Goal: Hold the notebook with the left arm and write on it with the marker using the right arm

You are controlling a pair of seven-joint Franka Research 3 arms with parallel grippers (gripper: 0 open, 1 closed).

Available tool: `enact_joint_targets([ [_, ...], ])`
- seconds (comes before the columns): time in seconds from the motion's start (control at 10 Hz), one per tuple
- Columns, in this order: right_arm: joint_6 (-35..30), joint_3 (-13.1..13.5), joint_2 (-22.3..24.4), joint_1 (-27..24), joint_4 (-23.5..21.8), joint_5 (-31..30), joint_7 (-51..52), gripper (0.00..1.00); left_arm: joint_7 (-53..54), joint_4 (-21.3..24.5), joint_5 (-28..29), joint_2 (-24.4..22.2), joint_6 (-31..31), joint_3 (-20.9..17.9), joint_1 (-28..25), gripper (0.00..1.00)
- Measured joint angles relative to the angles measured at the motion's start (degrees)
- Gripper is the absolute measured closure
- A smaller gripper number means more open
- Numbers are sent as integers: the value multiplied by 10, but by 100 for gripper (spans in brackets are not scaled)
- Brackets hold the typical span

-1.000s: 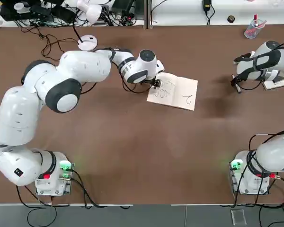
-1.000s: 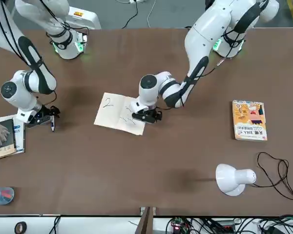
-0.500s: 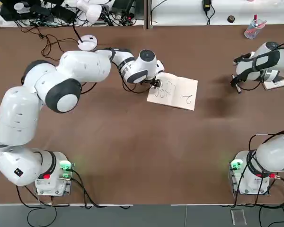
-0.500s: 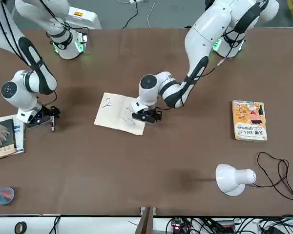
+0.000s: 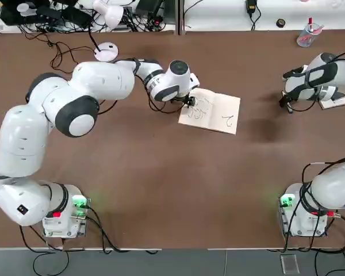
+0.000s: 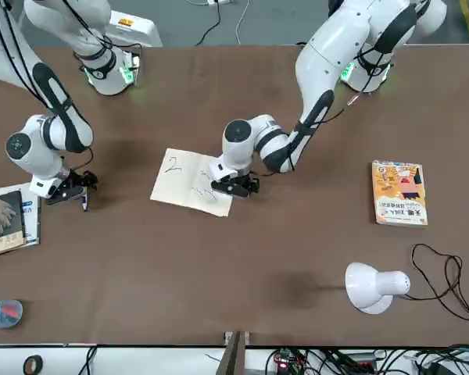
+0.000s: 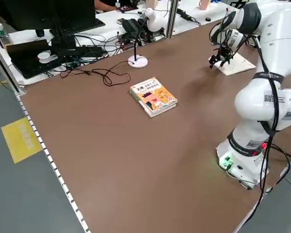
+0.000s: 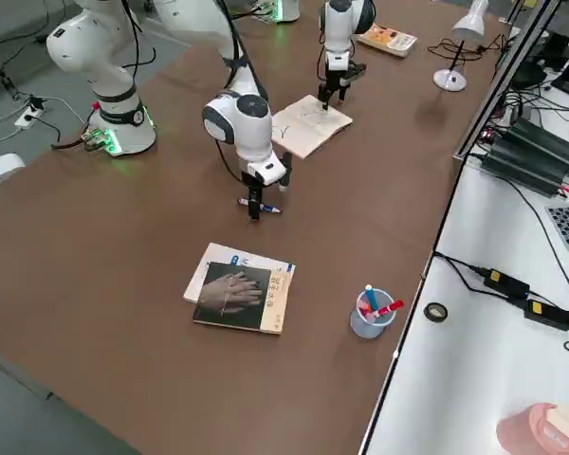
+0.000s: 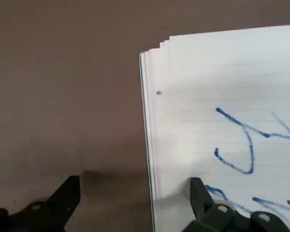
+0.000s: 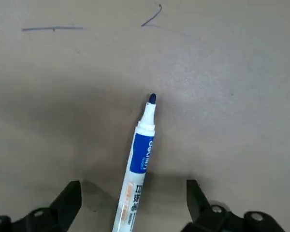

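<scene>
The notebook [image 5: 213, 112] lies open on the brown table, its white page [image 9: 222, 111] marked with blue scribbles. My left gripper [image 5: 190, 102] stands open at the notebook's left edge, with one fingertip [image 9: 200, 193] on the page and the other on the bare table beside it. The marker [image 10: 137, 164], white with a blue band and an uncapped dark tip, lies flat on the table at the far right. Low over it is my right gripper [image 10: 130, 205], open. Its fingers stand wide on either side of the marker without touching it [image 8: 263, 206].
A dark-covered book on papers [image 8: 239, 296] lies just right of the right gripper, with a cup of pens [image 8: 370, 313] beyond it. An orange-yellow book [image 6: 399, 193] and a white desk lamp [image 6: 371, 287] with its cable sit on the left half. Blue pen strokes [image 10: 53, 29] mark the table.
The right arm has shifted slightly over the marker. The left arm and the notebook have stayed still.
</scene>
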State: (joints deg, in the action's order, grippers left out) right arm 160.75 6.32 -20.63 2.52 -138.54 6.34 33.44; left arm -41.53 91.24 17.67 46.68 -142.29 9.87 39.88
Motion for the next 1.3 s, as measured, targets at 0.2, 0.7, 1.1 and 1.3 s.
enact_joint_targets([
  [0.2, 4, 0, -1, 0, 0, 0, 0, 11, 0, 0, 0, 0, 0, 0, 0, 0],
  [0.7, 2, -2, 7, -1, 0, 4, 0, 57, 0, 0, 0, 0, 0, 0, 0, 0],
  [1.1, 8, -5, 8, -6, -1, 12, -2, 83, 0, 0, 0, 0, 0, 0, 0, 0],
  [1.3, 10, -10, 8, -14, -1, 31, -2, 83, 0, 0, 0, 0, 0, 0, 0, 0],
])
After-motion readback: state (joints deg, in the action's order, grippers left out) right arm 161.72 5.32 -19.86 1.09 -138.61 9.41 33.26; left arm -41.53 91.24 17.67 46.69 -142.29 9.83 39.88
